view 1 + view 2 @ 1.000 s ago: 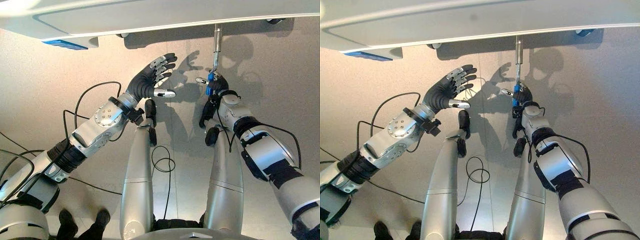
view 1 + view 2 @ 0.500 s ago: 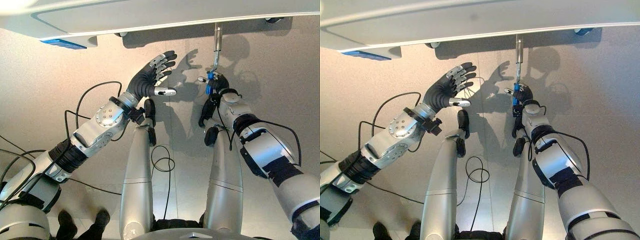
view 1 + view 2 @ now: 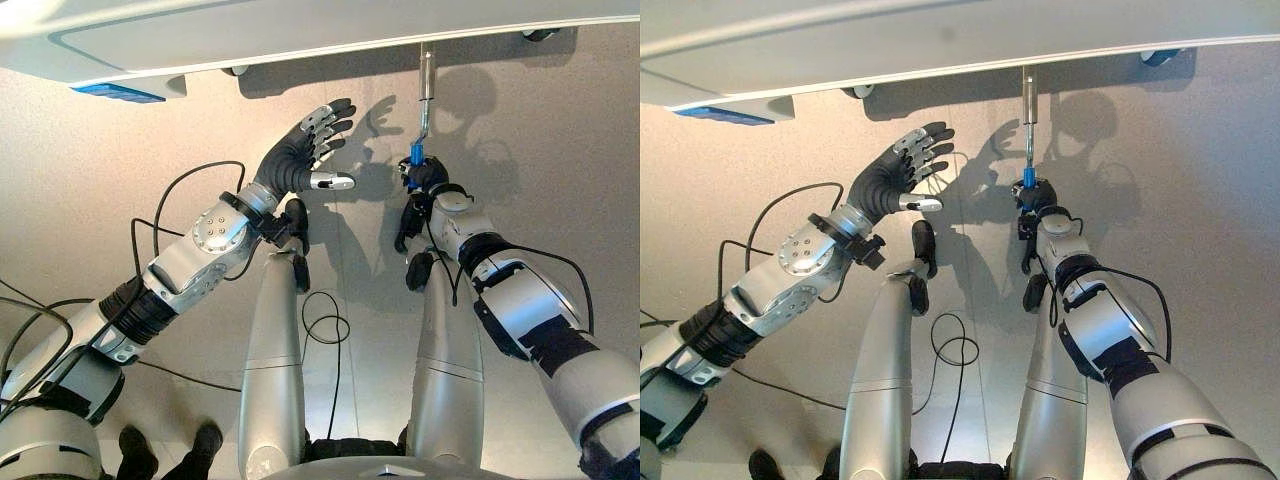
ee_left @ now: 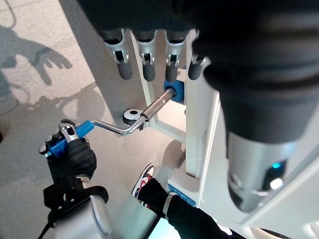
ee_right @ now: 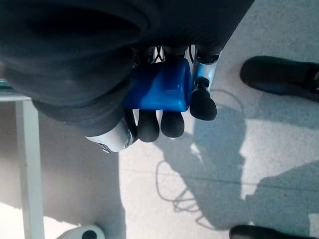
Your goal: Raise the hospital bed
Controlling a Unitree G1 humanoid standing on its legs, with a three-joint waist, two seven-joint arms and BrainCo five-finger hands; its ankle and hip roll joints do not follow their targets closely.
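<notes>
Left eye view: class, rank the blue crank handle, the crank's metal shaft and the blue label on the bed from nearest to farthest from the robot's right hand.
1. blue crank handle, gripped in the right hand.
2. metal shaft, just beyond, reaching under the bed.
3. blue label, far across on the left side.

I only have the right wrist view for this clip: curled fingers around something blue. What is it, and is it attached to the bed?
Observer: It is the blue handle of a metal crank; the left wrist view shows the crank's shaft running into a blue socket on the bed frame.
Operator: Where is the other hand?
Observer: The left hand is held out in the air beside the crank, fingers straight, touching nothing.
Operator: Anyone nearby?
Observer: Yes, the left wrist view shows a person's shoe and dark trouser leg by the bed frame.
</notes>
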